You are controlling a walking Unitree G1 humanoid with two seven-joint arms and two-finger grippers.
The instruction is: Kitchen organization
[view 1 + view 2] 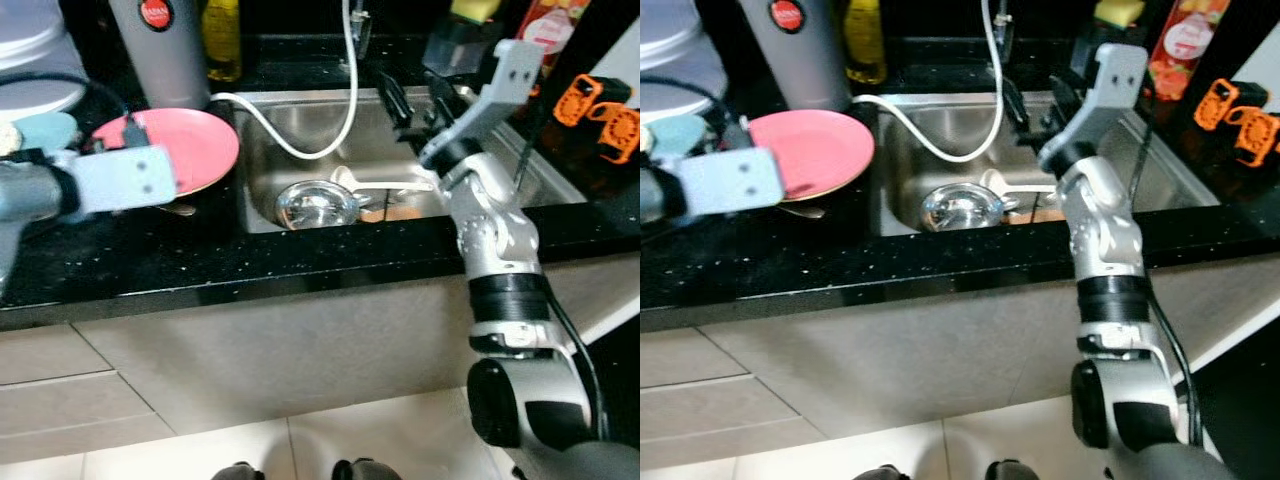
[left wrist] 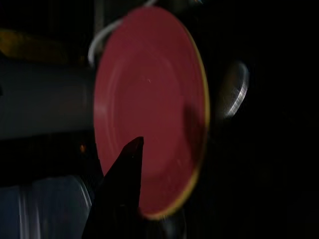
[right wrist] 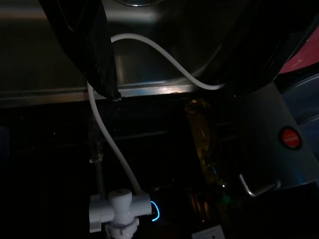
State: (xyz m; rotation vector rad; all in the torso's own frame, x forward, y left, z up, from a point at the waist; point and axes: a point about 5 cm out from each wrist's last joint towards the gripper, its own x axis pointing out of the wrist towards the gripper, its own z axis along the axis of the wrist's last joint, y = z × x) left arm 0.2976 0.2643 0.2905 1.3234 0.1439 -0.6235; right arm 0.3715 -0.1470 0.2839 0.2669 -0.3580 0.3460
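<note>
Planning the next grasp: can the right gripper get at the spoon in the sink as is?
Probably yes. The right gripper hangs over the sink, and the spoon lies uncovered on the bottom below it. The white hose curves off to the left.

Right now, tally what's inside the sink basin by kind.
White ladle: 1
Wooden utensil: 1
Metal bowl: 1
White hose: 1
Total: 4

A white hose [image 1: 300, 140] looped across the sink [image 1: 262, 190] from the tap, barring the left half. A grey flask [image 1: 170, 50] and pink plate [image 1: 190, 145] crowded the counter [image 1: 120, 260] beside it.
</note>
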